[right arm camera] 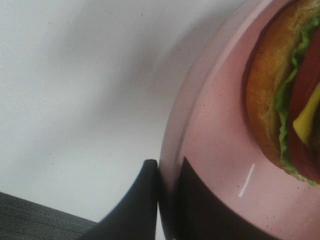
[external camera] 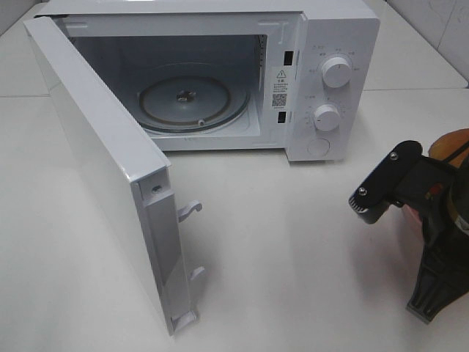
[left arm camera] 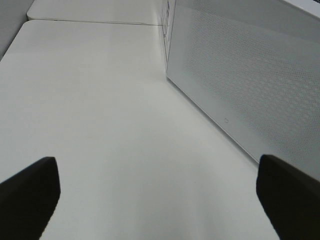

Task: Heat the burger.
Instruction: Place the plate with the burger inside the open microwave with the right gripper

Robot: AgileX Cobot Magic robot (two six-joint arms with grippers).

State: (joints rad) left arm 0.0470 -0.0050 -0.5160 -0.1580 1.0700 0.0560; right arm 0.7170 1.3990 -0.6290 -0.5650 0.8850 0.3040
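**Microwave open, burger on plate at right, rim pinched**

Left gripper (left arm camera: 157,172) has its jaws spread wide and empty, low over the white table (external camera: 293,257), left of the open door (external camera: 95,169). The door swings out toward the near left. The microwave (external camera: 330,44) sits far centre with a bare glass turntable (external camera: 194,103) inside and two knobs (external camera: 335,71) on its right panel. Right gripper (right arm camera: 167,172) is at the right edge, near side, pinching the rim of the pink plate (right arm camera: 215,130) with one finger outside and one inside. The burger (right arm camera: 270,90) sits on that plate, outside the microwave, to its right.
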